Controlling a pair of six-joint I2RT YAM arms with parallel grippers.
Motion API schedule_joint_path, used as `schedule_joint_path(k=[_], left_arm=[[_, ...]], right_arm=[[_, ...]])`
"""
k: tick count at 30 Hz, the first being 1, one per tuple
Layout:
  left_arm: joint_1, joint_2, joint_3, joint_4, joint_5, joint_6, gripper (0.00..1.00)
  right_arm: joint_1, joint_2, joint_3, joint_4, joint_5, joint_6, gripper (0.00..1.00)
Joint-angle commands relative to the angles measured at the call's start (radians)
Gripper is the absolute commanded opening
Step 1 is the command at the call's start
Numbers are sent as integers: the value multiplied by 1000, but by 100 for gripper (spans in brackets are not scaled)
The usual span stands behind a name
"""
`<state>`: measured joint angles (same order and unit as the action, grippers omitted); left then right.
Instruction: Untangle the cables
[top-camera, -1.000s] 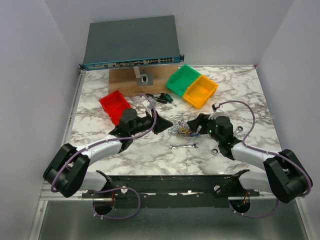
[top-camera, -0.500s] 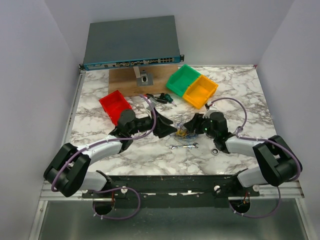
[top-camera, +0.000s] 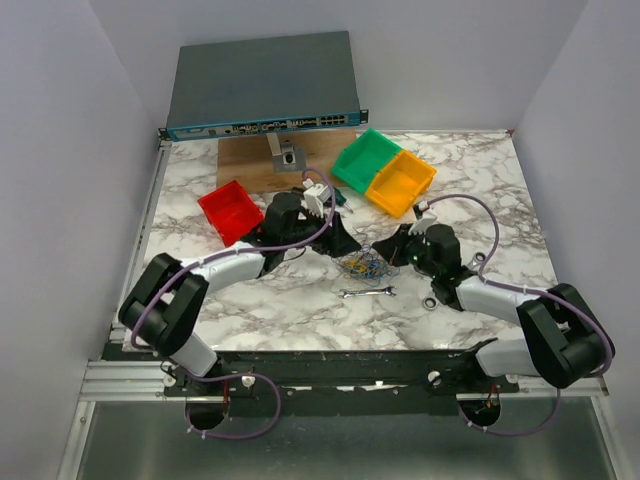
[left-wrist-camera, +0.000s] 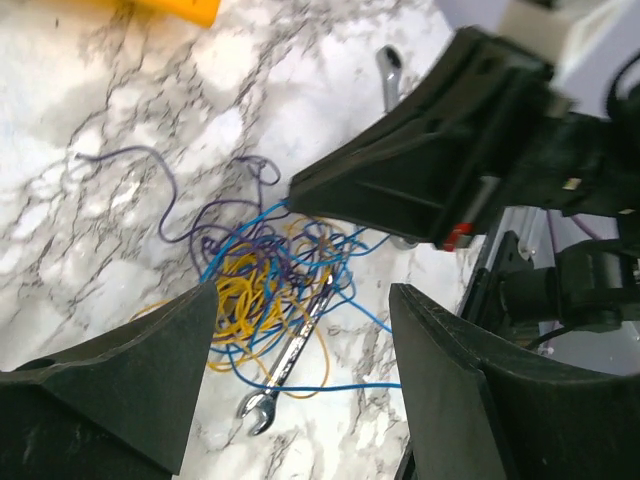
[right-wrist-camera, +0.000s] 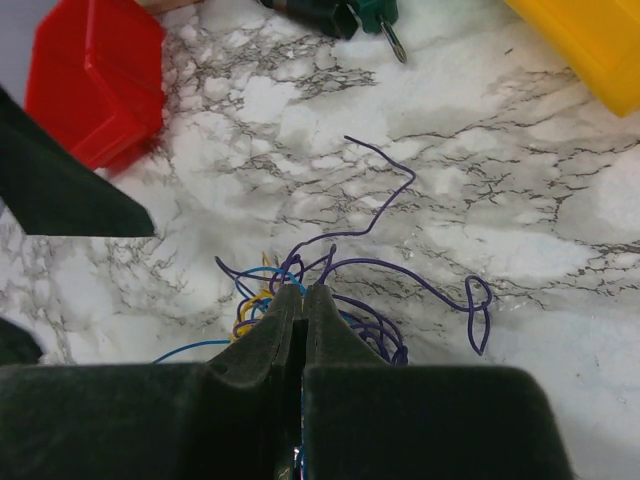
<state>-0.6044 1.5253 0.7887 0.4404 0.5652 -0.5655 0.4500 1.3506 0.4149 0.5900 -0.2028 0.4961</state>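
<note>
Looking down from above, we see the cables (top-camera: 362, 264) lying as a loose knot of blue, yellow and purple strands near the middle of the marbled tabletop (top-camera: 480, 190), between the two arms. The left pincer (left-wrist-camera: 300, 292) hangs over the knot with its fingers spread wide, one to each side of the heap. The right pincer (right-wrist-camera: 303, 298) is pressed together, and blue strands run straight into its tip, so we read it as pinching a few strands at the edge of the knot. One purple strand loops away across the bare marble. A small silver wrench (left-wrist-camera: 288, 362) lies just beside the knot on the near side, one end reaching in among the wires. The red bin (top-camera: 230, 210) sits well to the left. The green bin (top-camera: 365, 160) and yellow bin (top-camera: 400, 182) stand side by side farther back.
</note>
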Motion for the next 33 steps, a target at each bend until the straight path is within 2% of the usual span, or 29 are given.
schedule_joint_path(k=[1,9,11,13,17,19,28,33], left_arm=[[2,88,78,-177,-15,9,72],[0,210,203,-363,-35,25,72],[-1,257,244,-415,-31,30,67],[-1,294,272,-439,-4,29,55],[-1,331,298,-439,46,22,23],[-1,323,295,-459,45,24,1],[23,174,170,-355,-37,12,0],[87,89,42,-188,-2,-56,0]], right_arm=[[1,-42,-31,47,-28,-10,1],[0,-55,-34,47,-14,-8,1],[1,-60,-36,43,4,-6,1],[1,-65,-35,31,31,-5,1],[1,-84,-37,-3,116,6,1],[1,-99,-42,-16,168,15,1],[1,-242,-70,-189,614,123,1],[1,-324,-98,-266,832,216,1]])
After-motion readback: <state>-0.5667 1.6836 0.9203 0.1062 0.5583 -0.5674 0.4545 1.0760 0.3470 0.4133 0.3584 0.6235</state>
